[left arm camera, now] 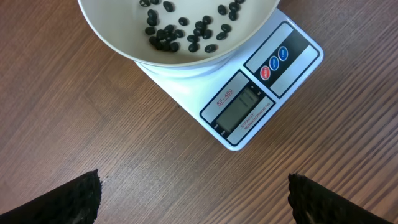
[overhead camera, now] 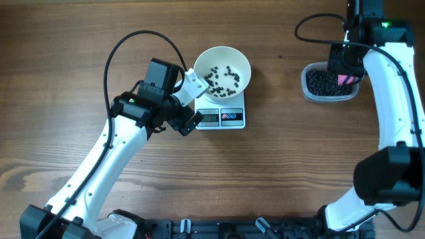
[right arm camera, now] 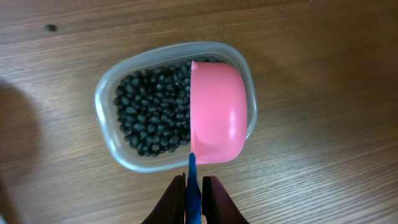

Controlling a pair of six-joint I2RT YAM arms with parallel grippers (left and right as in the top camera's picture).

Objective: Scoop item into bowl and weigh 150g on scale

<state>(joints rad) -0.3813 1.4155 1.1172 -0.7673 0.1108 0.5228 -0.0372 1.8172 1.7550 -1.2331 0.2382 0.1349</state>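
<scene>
Warm brown wood-grain desk [overhead camera: 80,53] filling every view, matte, with a stray black bean ahead of the right tool and to its left. A black frame [overhead camera: 219,229] along the near edge in the overhead view; of the room beyond, cannot tell.

At the left, left tool [overhead camera: 194,104] spread wide, gripping nothing, with bare wood between its dark textured fingertips [left arm camera: 74,199]. Just ahead of that tool, scale [left arm camera: 242,106] flat on the desk, its grey display and red and blue buttons [left arm camera: 273,62] on the side nearest the fingertips. Digits too faint to read. Bowl [overhead camera: 242,63] seated on the scale's far half, past the display, white and upright. A thin scatter of black beans [overhead camera: 219,76] across its bottom, with white showing between them.

Well apart to the right, a clear tub [right arm camera: 102,106] on the desk, directly under the right tool [right arm camera: 194,202]. That tool pinched narrow on the blue handle [right arm camera: 192,180] of a pink scoop [right arm camera: 217,112]. Scoop just beyond the fingertips, over the tub's right half. More beans packed dark in the left half, below the scoop.
</scene>
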